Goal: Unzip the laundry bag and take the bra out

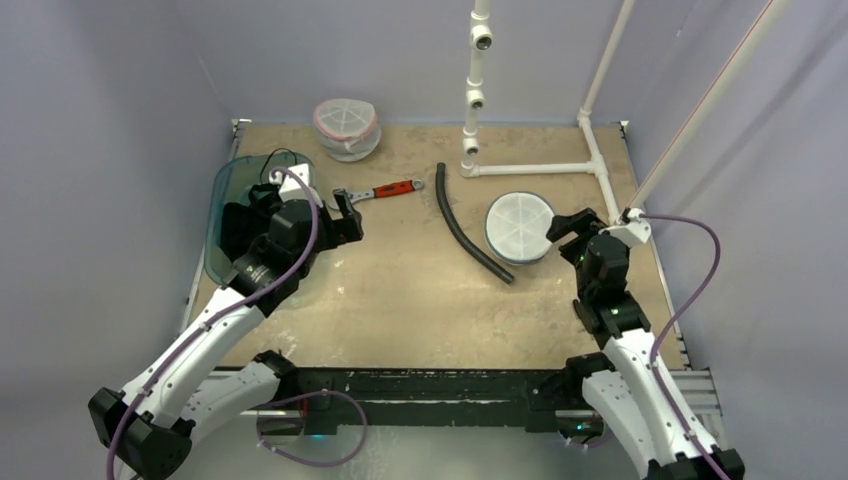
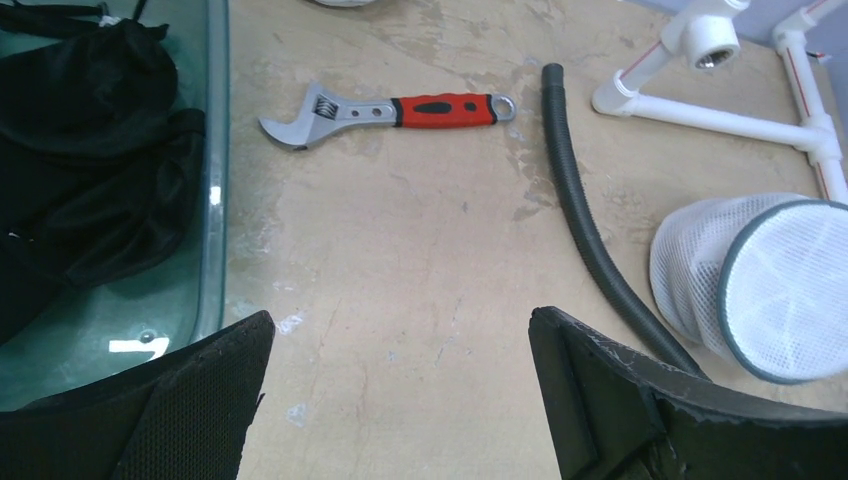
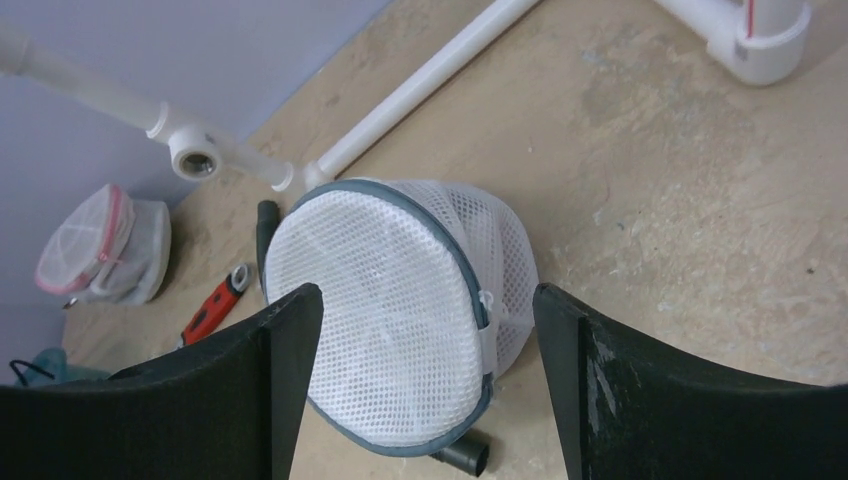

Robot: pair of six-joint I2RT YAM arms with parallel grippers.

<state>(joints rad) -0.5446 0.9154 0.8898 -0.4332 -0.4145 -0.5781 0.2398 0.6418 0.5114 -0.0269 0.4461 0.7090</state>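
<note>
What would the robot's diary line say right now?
left gripper: open, empty | right gripper: open, facing grey-rimmed white mesh laundry bag | bag: on tan table, not held

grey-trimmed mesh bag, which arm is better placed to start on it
Right. The right claw, open, frames the grey-trimmed mesh bag straight ahead, close by. The left claw hangs near the wrench, with the hose between it and the bag.

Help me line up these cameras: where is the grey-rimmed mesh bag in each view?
Top external: grey-rimmed mesh bag, right of centre.
Left wrist: at the right edge.
Right wrist: centre of the frame.
Shared landmark: red-handled wrench, visible in all three.
</note>
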